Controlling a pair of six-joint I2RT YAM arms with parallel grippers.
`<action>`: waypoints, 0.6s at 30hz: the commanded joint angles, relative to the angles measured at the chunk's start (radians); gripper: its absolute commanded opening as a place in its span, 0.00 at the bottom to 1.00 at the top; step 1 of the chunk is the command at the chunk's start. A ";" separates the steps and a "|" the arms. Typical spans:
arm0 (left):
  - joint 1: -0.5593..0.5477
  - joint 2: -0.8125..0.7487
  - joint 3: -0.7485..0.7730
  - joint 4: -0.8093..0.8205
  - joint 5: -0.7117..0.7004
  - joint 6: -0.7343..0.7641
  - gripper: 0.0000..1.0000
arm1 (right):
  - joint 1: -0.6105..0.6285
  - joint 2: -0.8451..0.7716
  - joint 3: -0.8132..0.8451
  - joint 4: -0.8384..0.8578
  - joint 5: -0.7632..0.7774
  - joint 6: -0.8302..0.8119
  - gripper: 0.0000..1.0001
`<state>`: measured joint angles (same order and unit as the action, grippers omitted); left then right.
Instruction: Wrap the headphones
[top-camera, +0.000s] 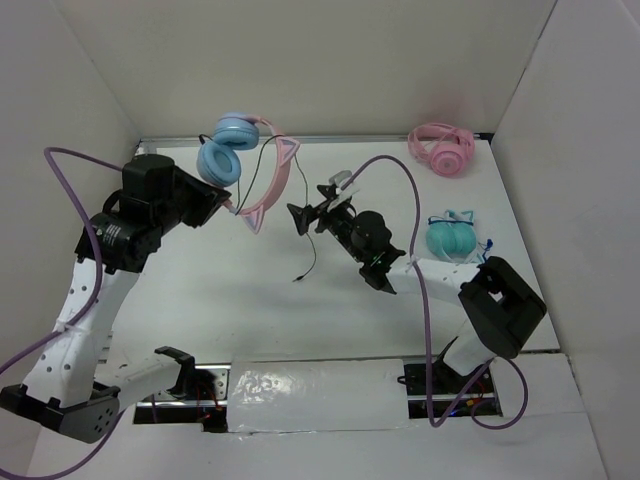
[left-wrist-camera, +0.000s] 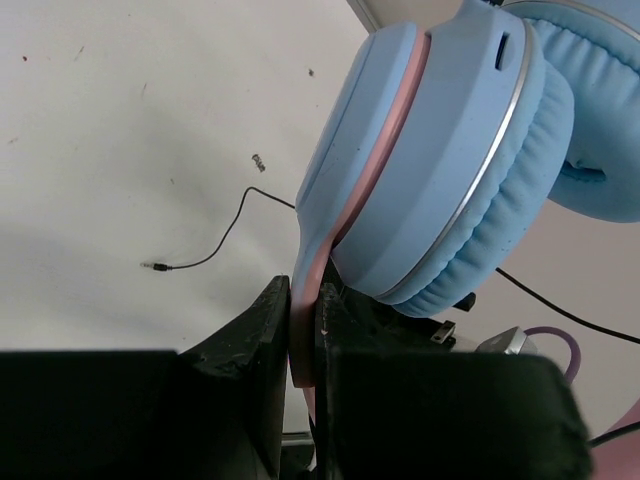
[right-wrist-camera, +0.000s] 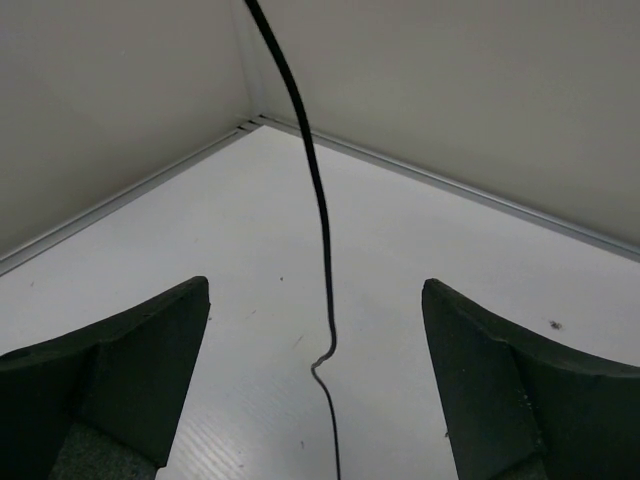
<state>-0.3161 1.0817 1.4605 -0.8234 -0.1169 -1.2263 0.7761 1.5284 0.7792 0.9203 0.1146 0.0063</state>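
Observation:
The headphones (top-camera: 228, 152) have light blue ear cups and a pink headband with cat ears (top-camera: 272, 185), and they are held up above the table at the back left. My left gripper (top-camera: 230, 206) is shut on the pink headband, which shows pinched between the fingers in the left wrist view (left-wrist-camera: 304, 325), under a blue ear cup (left-wrist-camera: 450, 170). The thin black cable (top-camera: 312, 258) hangs down to its plug (left-wrist-camera: 156, 266) on the table. My right gripper (top-camera: 304, 216) is open, and the cable (right-wrist-camera: 322, 230) runs between its spread fingers (right-wrist-camera: 150, 340) without touching them.
All-pink headphones (top-camera: 443, 150) lie at the back right corner. Teal headphones (top-camera: 452, 236) lie behind my right arm. White walls close the back and both sides. A taped strip (top-camera: 315, 395) runs along the near edge.

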 joint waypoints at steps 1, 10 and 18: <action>-0.005 -0.049 0.070 0.031 0.032 0.011 0.00 | -0.023 -0.014 0.031 0.080 -0.030 -0.017 0.92; -0.006 -0.002 0.129 -0.005 0.097 0.019 0.00 | -0.051 0.070 0.109 0.057 -0.167 -0.009 0.58; -0.008 -0.034 0.124 -0.023 0.066 -0.004 0.00 | -0.070 0.164 0.160 0.089 -0.207 0.064 0.32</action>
<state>-0.3180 1.0847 1.5337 -0.9165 -0.0536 -1.2266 0.7189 1.6760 0.9180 0.9325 -0.0540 0.0277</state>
